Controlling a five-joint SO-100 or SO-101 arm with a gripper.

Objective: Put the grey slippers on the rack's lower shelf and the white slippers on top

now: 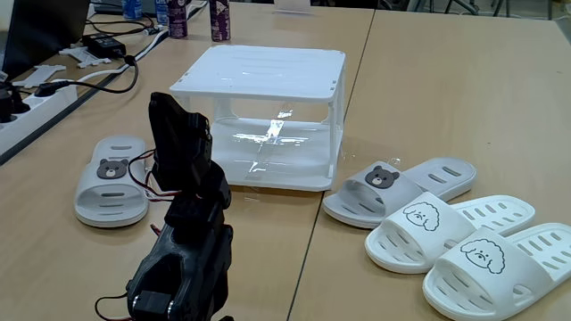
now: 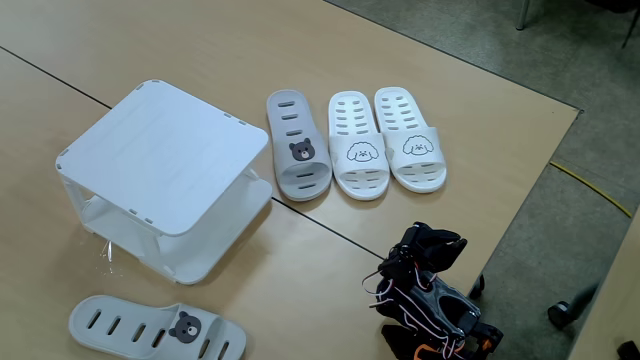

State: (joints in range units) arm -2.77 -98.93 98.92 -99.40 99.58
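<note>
The white rack (image 1: 259, 76) (image 2: 160, 150) stands mid-table, its slotted top bare and its glossy lower shelf (image 1: 277, 156) (image 2: 215, 245) holding nothing. One of the grey slippers (image 1: 111, 178) (image 2: 150, 328), with a bear face, lies to the rack's left in a fixed view. The other grey slipper (image 1: 397, 187) (image 2: 297, 145) lies on the opposite side, next to the two white slippers (image 1: 446, 227) (image 1: 500, 263) (image 2: 358, 145) (image 2: 410, 140) with dog faces. My black gripper (image 1: 169, 107) (image 2: 432, 240) is folded back over the arm, shut and empty, apart from every slipper.
A power strip (image 1: 36, 94) with black cables and several bottles (image 1: 192, 18) sit at the table's back left in a fixed view. The table edge (image 2: 520, 200) runs close beside the arm, with grey floor beyond.
</note>
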